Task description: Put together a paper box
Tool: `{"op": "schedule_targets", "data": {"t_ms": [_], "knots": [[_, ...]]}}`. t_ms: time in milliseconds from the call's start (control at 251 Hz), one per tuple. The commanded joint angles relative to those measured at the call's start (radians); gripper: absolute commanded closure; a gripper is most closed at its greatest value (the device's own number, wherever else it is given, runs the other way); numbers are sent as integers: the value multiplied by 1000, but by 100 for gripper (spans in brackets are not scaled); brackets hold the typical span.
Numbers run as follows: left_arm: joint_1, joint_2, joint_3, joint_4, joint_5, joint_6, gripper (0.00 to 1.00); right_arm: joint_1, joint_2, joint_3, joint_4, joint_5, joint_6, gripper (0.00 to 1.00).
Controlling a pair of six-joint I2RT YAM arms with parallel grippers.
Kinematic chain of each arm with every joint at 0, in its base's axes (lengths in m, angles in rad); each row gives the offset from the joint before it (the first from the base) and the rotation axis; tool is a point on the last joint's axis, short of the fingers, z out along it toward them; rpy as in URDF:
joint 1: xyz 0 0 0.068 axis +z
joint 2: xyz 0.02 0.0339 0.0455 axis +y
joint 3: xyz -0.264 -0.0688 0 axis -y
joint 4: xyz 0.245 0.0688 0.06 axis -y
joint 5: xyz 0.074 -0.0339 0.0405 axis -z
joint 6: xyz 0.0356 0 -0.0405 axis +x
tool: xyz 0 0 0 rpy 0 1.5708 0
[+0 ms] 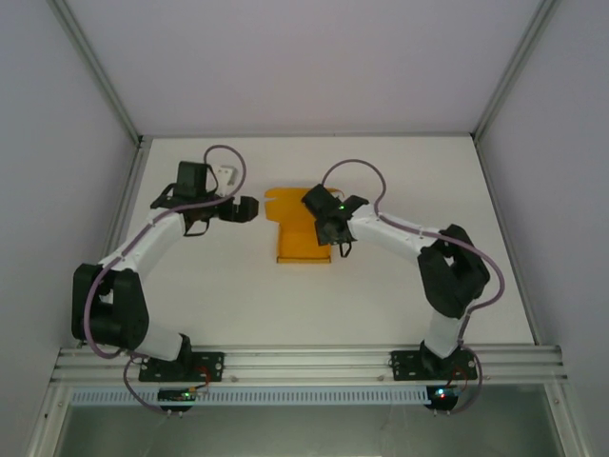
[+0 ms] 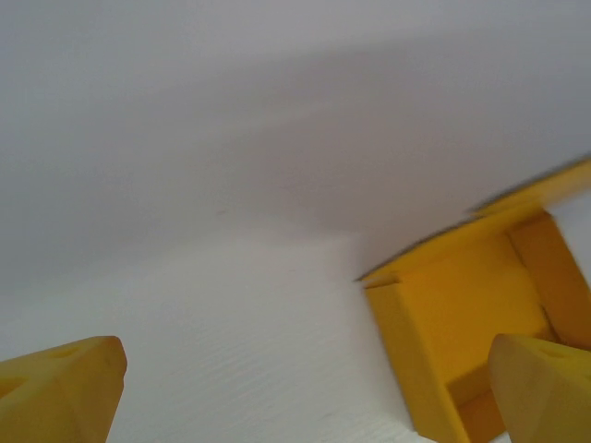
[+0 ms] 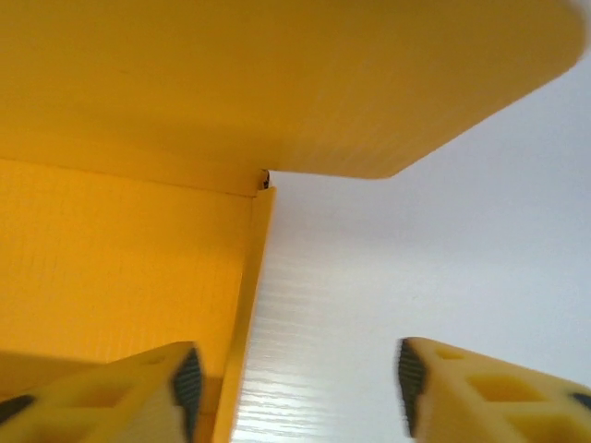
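Top view, centre: paper box (image 1: 297, 243) part-folded on table (image 1: 381, 305). Left gripper (image 1: 249, 208) just left of it, fingers wide apart; right gripper (image 3: 295, 383) at raised wall, fingers apart, clamping nothing. Likely light, thin, easily creased — best pinched at wall edge.

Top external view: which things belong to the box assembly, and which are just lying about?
Job in hand: paper box, partly folded; right gripper, open at its edge; left gripper, open, just left of it.
Not part of it: table; small white piece by the left wrist, maybe arm hardware, cannot tell.
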Motion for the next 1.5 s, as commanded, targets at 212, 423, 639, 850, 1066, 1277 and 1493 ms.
{"op": "schedule_targets", "data": {"t_ms": [212,423,639,850,1066,1277,1493], "knots": [[-84,199,256,-186,151,386,1,-138,-137,30,65,-263,-679,1],[-98,327,395,-359,188,516,11,-291,10,192,41,-550,-1029,1],[-110,397,467,-419,120,544,38,-331,182,395,-153,-691,-1184,13],[-121,420,499,-410,113,522,71,-340,229,431,-157,-662,-1186,64],[-155,428,502,-372,90,489,98,-338,211,418,-136,-681,-1165,88],[-172,387,473,-253,-70,333,100,-319,160,362,-61,-637,-1011,99],[-222,391,499,-110,-348,-160,100,-204,64,302,64,-390,-542,100]]}}
